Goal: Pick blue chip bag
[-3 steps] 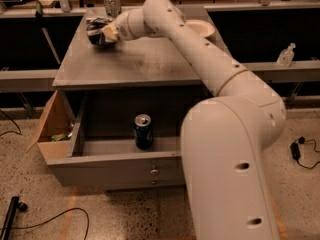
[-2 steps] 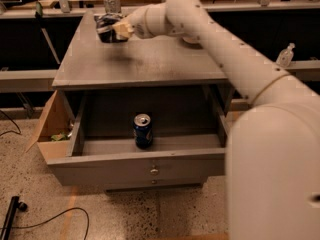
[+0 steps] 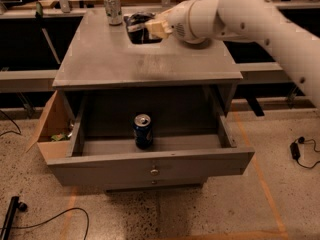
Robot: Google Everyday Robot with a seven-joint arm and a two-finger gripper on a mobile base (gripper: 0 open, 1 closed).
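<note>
The blue chip bag (image 3: 137,26) is in the air above the back of the cabinet top (image 3: 150,64), near the silver can (image 3: 113,6), with the gripper (image 3: 152,28) pinching its right side. Best to hold tight and lift straight up, slowly, so the bag does not slip or bump the can.

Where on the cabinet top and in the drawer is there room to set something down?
Free: front half of the cabinet top; drawer floor either side of the blue soda can. Crowded: back edge, with silver can and end effector holding blue chip bag.
</note>
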